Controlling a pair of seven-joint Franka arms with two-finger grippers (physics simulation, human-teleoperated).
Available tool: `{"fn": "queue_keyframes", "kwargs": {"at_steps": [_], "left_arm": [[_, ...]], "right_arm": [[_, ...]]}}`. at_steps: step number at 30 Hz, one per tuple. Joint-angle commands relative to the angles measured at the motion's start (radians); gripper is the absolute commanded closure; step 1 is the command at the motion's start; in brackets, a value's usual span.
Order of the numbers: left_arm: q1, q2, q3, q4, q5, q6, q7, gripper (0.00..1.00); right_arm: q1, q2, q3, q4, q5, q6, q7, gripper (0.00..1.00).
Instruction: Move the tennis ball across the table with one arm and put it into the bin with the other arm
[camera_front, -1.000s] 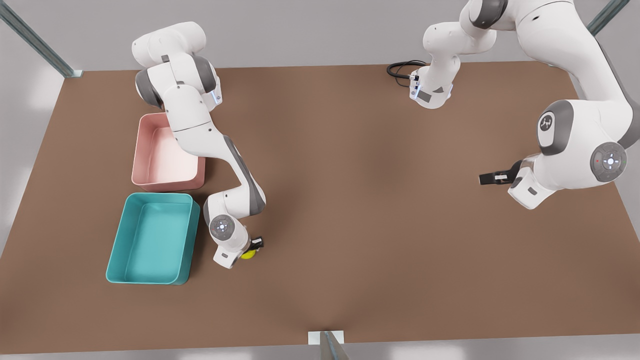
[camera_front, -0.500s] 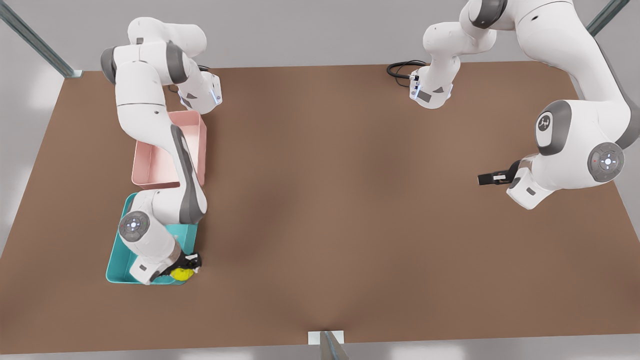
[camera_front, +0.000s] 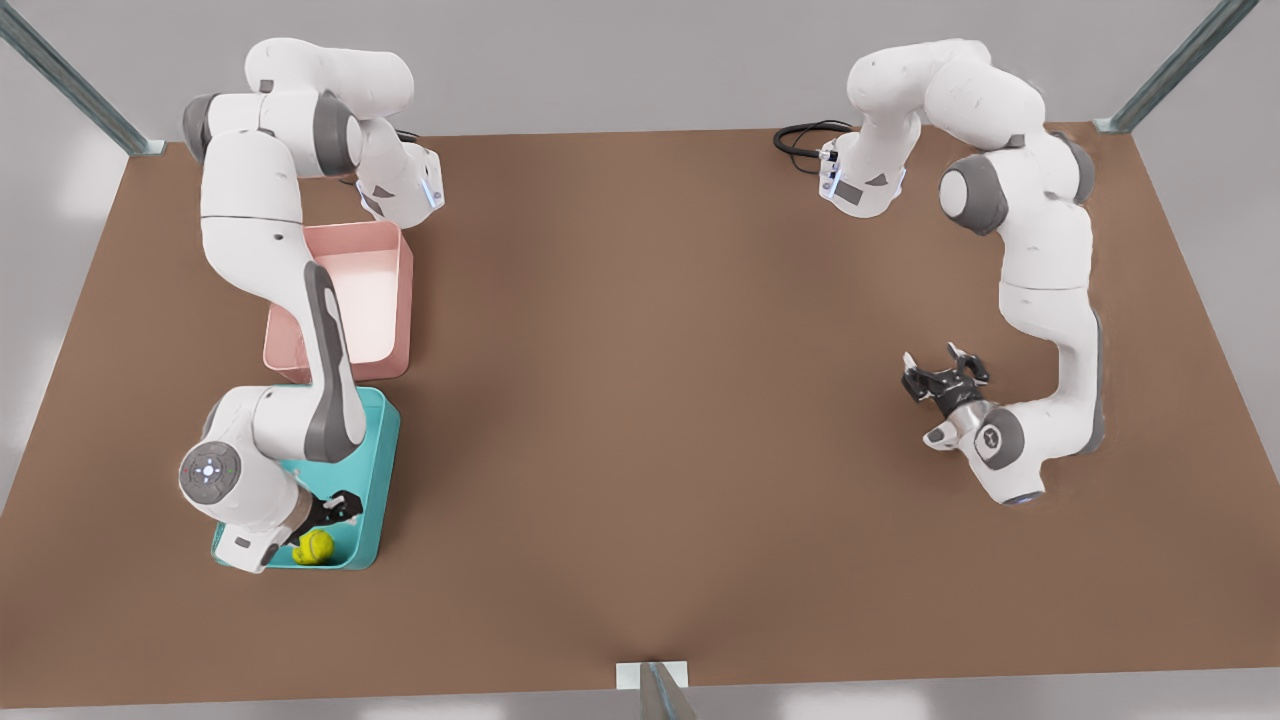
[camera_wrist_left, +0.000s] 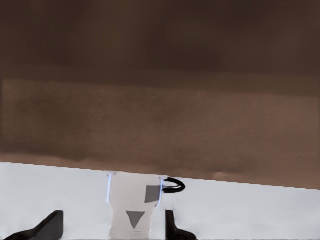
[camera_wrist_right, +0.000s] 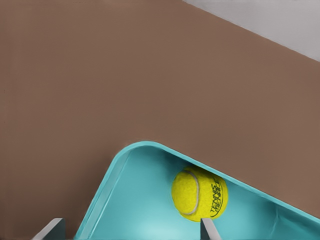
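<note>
The yellow-green tennis ball (camera_front: 313, 547) lies inside the teal bin (camera_front: 386, 480) at the front view's left, by its near wall. My right gripper (camera_front: 332, 512) hangs open just above the ball and does not touch it. In the right wrist view the tennis ball (camera_wrist_right: 199, 194) rests against the wall of the bin (camera_wrist_right: 150, 148), with the right gripper (camera_wrist_right: 129, 230) spread wide around it. My left gripper (camera_front: 938, 372) is open and empty over the brown table (camera_front: 650, 400) at the front view's right. The left gripper (camera_wrist_left: 110, 227) looks toward its arm's base (camera_wrist_left: 133, 210).
A pale pink tub (camera_front: 405, 300) stands just behind the bin, partly covered by the right arm. A black cable (camera_front: 800, 135) loops at the far edge by the left arm's base. Metal frame posts stand at the table's corners and front edge.
The right gripper carried the ball from the table beside the bin to over the bin and opened; the ball now lies inside. The left arm swung round and its gripper now points toward the far edge.
</note>
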Motion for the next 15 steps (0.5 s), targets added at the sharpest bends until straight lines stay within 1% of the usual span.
{"fn": "queue_keyframes", "kwargs": {"at_steps": [1,2,3,4,5,7,8,9,10,11,12,15], "left_arm": [[-0.002,0.241,-0.018,-0.027,0.088,-0.293,-0.173,0.0],[-0.012,-0.158,-0.117,0.166,-0.047,-0.466,-0.237,0.0],[-0.088,-0.519,-0.117,0.307,-0.037,-0.266,-0.311,0.0],[-0.106,-0.587,-0.145,0.292,0.048,-0.145,-0.31,0.0],[-0.098,-0.587,-0.197,0.292,0.097,-0.106,-0.31,0.0],[-0.098,-0.587,-0.208,0.28,0.107,-0.1,-0.31,0.0],[-0.103,-0.587,-0.209,0.273,0.11,-0.1,-0.31,0.0],[-0.109,-0.587,-0.216,0.273,0.128,-0.098,-0.31,0.0],[-0.106,-0.592,-0.243,0.267,0.159,-0.092,-0.31,0.0],[-0.091,-0.67,-0.283,0.137,0.197,0.0,-0.311,0.0],[-0.035,-0.825,-0.304,-0.119,0.185,0.185,-0.311,0.0],[-0.034,-0.825,-0.311,-0.122,0.182,0.187,-0.311,0.0]], "right_arm": [[0.045,-0.006,0.002,0.046,0.008,-0.263,0.172,0.0],[0.085,-0.028,-0.009,0.083,0.003,-0.43,0.268,0.0],[0.096,-0.095,-0.012,0.091,-0.028,-0.576,0.403,0.0],[0.122,-0.178,-0.004,0.097,-0.161,-0.625,0.41,0.0],[0.123,-0.225,0.002,0.097,-0.167,-0.627,0.41,0.0],[0.114,-0.331,0.004,0.108,-0.166,-0.694,0.419,0.0],[0.096,-0.393,0.008,0.071,-0.164,-0.708,0.422,0.0],[0.068,-0.495,0.011,-0.018,-0.167,-0.711,0.425,0.0],[0.024,-0.563,0.053,-0.083,-0.167,-0.711,0.431,0.0],[0.01,-0.592,0.065,-0.11,-0.167,-0.711,0.462,0.0],[0.007,-0.621,0.066,-0.141,-0.167,-0.71,0.477,0.0],[0.005,-0.644,0.066,-0.156,-0.166,-0.711,0.476,0.0]]}}
